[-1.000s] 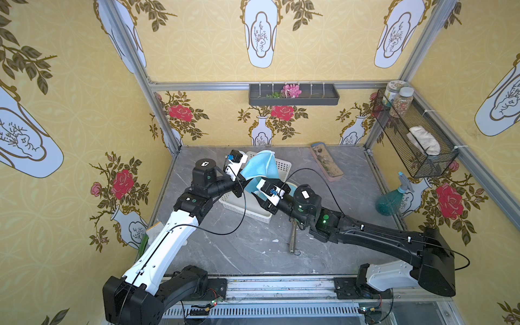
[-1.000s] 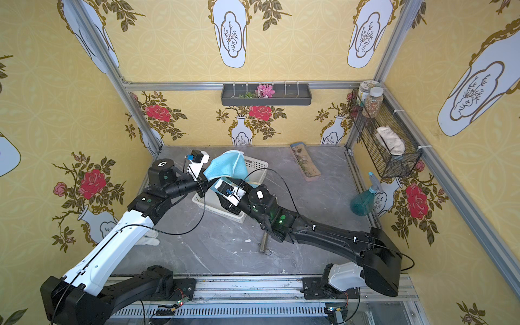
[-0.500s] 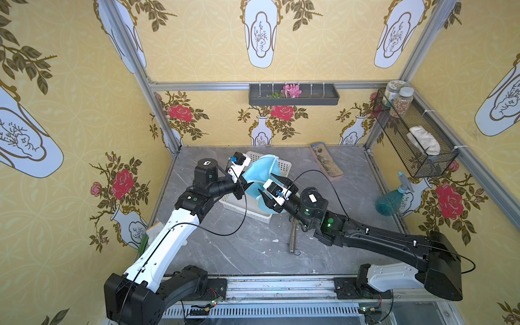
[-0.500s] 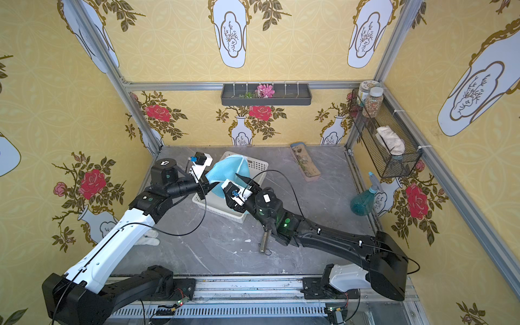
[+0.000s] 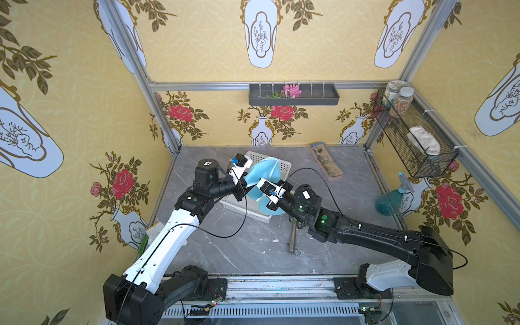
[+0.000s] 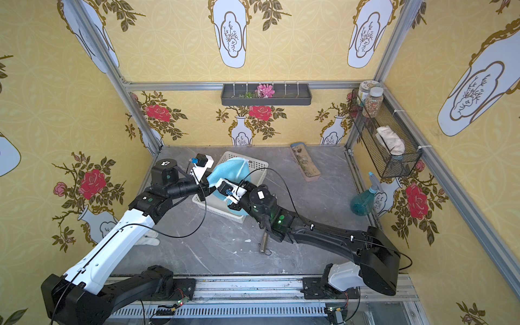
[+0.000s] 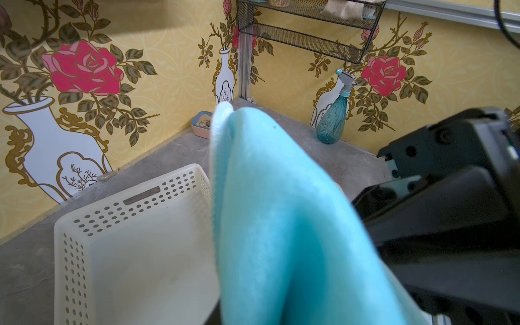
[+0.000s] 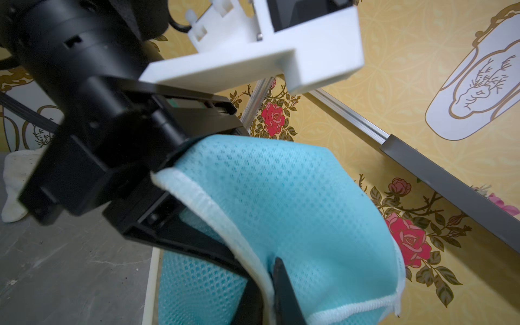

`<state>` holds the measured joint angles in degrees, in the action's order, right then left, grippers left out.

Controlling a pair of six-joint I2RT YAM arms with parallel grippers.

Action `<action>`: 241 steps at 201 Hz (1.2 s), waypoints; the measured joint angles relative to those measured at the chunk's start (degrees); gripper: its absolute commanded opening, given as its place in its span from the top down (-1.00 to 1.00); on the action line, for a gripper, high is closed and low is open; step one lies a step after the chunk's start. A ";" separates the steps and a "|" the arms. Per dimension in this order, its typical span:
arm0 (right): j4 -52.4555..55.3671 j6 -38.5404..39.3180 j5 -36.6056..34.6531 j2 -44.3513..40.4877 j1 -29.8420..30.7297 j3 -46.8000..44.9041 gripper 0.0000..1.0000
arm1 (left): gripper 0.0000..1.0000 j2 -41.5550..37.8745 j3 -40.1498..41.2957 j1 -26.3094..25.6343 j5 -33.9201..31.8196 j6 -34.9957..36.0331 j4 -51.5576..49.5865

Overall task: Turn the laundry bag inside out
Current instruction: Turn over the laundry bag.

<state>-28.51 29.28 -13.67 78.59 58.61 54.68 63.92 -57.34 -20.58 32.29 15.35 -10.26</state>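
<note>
Both arms reach in from the near rail, elbows bent, and meet above the white perforated basket [image 5: 239, 206] on the bench [image 5: 253, 250]. The laundry bag [image 5: 267, 174] hangs between them over the basket. The right gripper [image 8: 266, 277] is pinched tight on the bag's white-trimmed edge. The left gripper [image 5: 245, 184] has its jaws parted, with the bag's rim lying between them.

Two arms reach forward and inward, wrists nearly meeting. The left arm [image 5: 174, 233] rises to a bent elbow, and the left gripper [image 5: 245, 182] has its jaws parted — the right arm [image 5: 365, 233] stretches long and low, the right gripper [image 8: 271, 292] pinched closed.
</note>
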 measured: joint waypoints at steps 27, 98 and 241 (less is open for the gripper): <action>0.24 -2.36 -0.44 -0.33 0.48 0.02 1.00 | -0.09 -1.22 2.99 -0.09 -1.53 -1.07 4.22; 1.01 -10.40 -5.53 -0.48 1.70 3.50 1.00 | -0.08 -4.52 8.81 -1.25 -0.20 -2.56 11.96; 4.96 -15.65 -15.08 3.28 6.25 8.50 1.00 | -0.51 -4.42 10.12 -4.15 -11.54 -1.38 13.22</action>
<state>-23.55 13.63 -28.75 81.87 64.86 63.18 59.51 -47.22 -24.73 20.75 13.98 2.96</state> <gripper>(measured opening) 0.061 0.774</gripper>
